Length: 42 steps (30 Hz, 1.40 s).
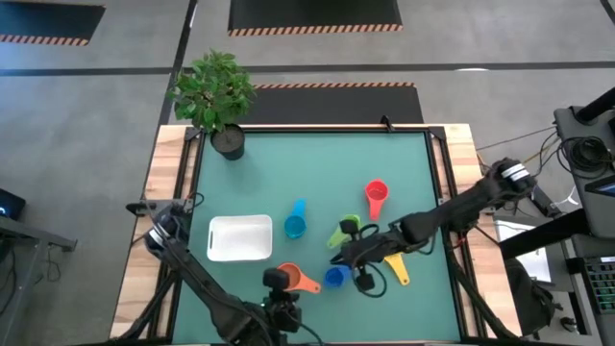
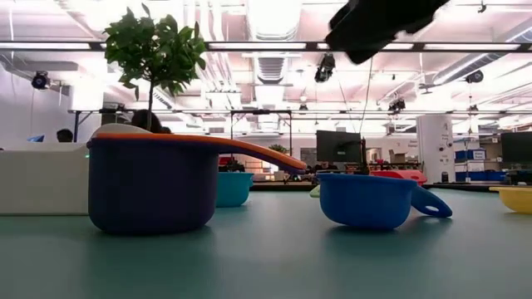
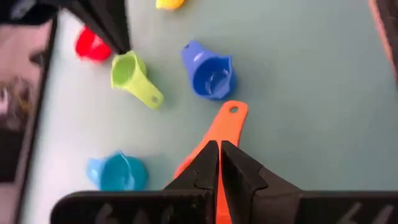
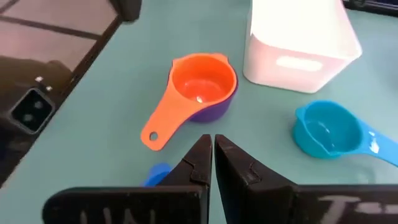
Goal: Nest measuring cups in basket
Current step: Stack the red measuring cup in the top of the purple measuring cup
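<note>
The orange cup point(image 4: 199, 84) sits nested in the purple cup point(image 4: 219, 111), which stands on the table near the white basket point(image 4: 298, 56). Scattered on the mat are the light blue cup point(image 1: 295, 226), green cup point(image 1: 344, 234), red cup point(image 1: 376, 195), dark blue cup point(image 1: 335, 277) and yellow cup point(image 1: 396, 269). My left gripper point(image 3: 219, 144) is shut and hovers above the orange cup's handle point(image 3: 227, 121). My right gripper point(image 4: 213, 138) is shut and hangs over the mat between the green and dark blue cups. The basket point(image 1: 240, 219) is empty.
A potted plant point(image 1: 228, 141) stands at the table's far left corner. The table has flat wooden edges point(image 1: 176, 192). The cups cluster in the near right half of the mat, and bare mat point(image 1: 317, 163) lies toward the far side.
</note>
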Each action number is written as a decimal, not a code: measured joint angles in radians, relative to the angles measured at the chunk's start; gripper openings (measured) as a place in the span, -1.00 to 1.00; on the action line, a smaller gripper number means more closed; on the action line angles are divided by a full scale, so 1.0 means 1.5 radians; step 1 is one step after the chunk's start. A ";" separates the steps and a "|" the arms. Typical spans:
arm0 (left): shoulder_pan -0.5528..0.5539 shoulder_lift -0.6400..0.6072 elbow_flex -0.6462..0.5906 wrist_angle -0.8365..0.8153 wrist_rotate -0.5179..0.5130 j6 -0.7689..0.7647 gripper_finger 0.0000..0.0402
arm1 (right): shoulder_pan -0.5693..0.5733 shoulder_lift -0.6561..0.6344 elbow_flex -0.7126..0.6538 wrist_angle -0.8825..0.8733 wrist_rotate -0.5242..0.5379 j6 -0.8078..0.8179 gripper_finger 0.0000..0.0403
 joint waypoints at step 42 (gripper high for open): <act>0.060 -0.827 -0.839 0.663 -0.018 0.500 -1.00 | -0.350 -0.085 -0.001 -0.512 0.041 0.529 -0.96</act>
